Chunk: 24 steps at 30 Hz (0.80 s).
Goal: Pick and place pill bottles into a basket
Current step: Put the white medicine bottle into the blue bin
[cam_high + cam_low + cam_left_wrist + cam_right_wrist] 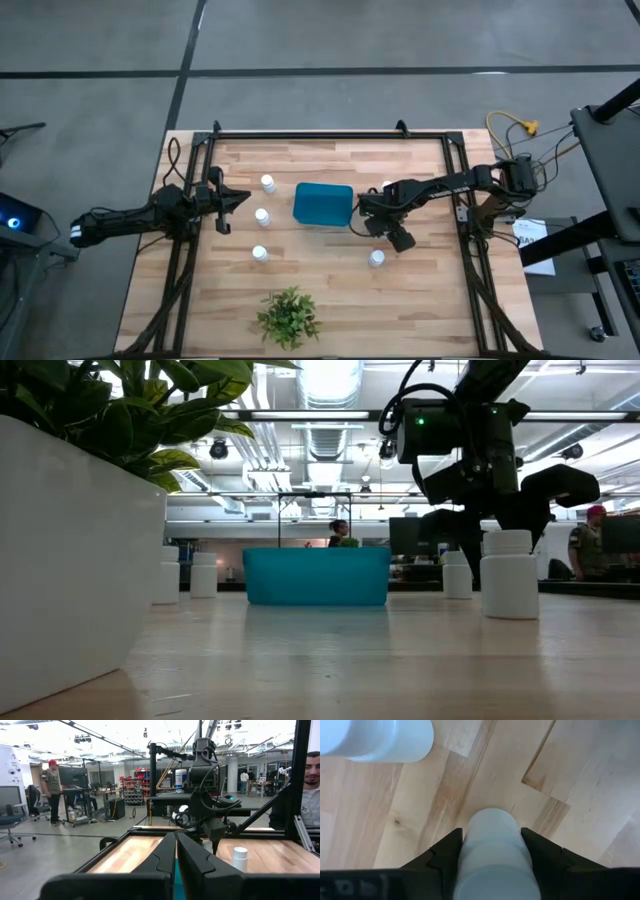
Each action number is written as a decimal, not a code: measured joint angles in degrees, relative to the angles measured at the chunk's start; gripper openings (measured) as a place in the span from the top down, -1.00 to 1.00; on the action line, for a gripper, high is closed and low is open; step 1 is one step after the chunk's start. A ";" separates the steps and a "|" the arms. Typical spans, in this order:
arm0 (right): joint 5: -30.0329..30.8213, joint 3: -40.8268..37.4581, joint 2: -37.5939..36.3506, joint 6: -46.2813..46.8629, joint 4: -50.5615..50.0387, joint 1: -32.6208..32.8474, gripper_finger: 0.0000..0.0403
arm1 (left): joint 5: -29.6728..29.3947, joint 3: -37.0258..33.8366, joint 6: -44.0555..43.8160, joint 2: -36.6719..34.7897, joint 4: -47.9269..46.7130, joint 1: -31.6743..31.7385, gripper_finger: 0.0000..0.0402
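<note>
Your right fingers [492, 851] clamped on pill bottle [492, 855], one each side of body, above desk [380, 805].

Second bottle [375, 737] just ahead of fingertips: swing wide or you knock it over.

Grip looks low on body: fast move could tip bottle out.

Basket [323, 204] just beyond fingers: too low a carry clips rim.

Left fingers [176, 857] together, idle, far side of basket.

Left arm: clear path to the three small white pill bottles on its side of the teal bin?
Probably yes. The left gripper, fingers shut, waits beside the three white pill bottles, with only bare wooden table between. The teal rectangular basket lies beyond them, not in the way.
</note>
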 joint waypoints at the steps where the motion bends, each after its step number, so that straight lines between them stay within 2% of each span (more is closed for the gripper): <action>1: 0.00 0.08 0.00 0.01 -0.01 0.00 0.16 | 0.02 0.00 0.00 0.00 0.00 0.00 1.00; 11: 0.22 3.87 0.00 -0.16 -3.27 -0.02 0.17 | 0.01 0.00 0.02 0.00 0.00 -0.01 1.00; 24: 3.44 14.06 -0.02 0.20 -8.40 -0.20 0.17 | 0.01 0.00 0.02 0.00 0.00 -0.02 1.00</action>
